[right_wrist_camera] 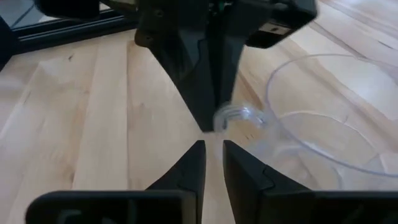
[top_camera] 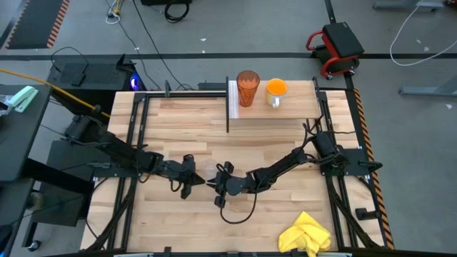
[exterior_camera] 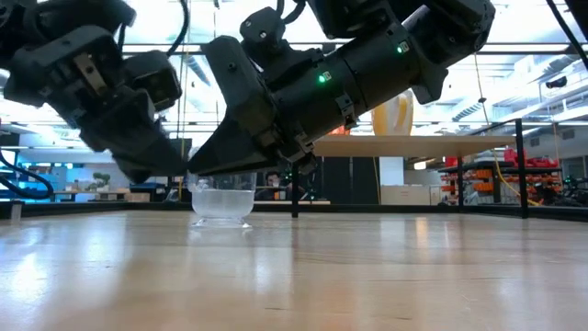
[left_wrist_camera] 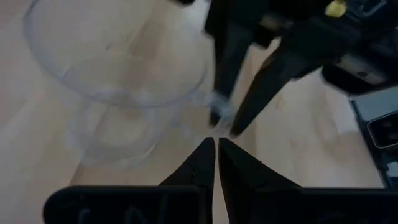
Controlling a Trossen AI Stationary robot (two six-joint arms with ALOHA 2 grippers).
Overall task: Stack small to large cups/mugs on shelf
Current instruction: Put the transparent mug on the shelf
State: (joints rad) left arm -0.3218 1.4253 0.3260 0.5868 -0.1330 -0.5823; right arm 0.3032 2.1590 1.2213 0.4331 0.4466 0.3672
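- The tall dark-orange tumbler [top_camera: 247, 88] and the shorter orange cup [top_camera: 275, 91] already stand side by side on the shelf [top_camera: 300, 107] at the far edge of the counter [top_camera: 171, 121], near the shelf's white end panel. They are apart, not nested.
- The small clear glass [exterior_camera: 222, 202] is upright on the counter, near the middle and toward the near edge, well apart from the shelf.
- Both arms meet at that glass. The left tool [left_wrist_camera: 216, 144] sits just beside it with its fingers pressed together, holding nothing.
- The right tool [right_wrist_camera: 213, 148] faces it from the other side, fingers slightly parted, tips close to the glass's small clear handle [right_wrist_camera: 235, 116]. From these views it does not have the handle gripped.
- A yellow cloth [top_camera: 307, 232] lies near the near right corner, out of the way.
- My reading: two of three cups are up, so the placing is mostly done. What is left is picking up the glass, carrying it to the shelf, and then stacking small into large if nesting is meant.
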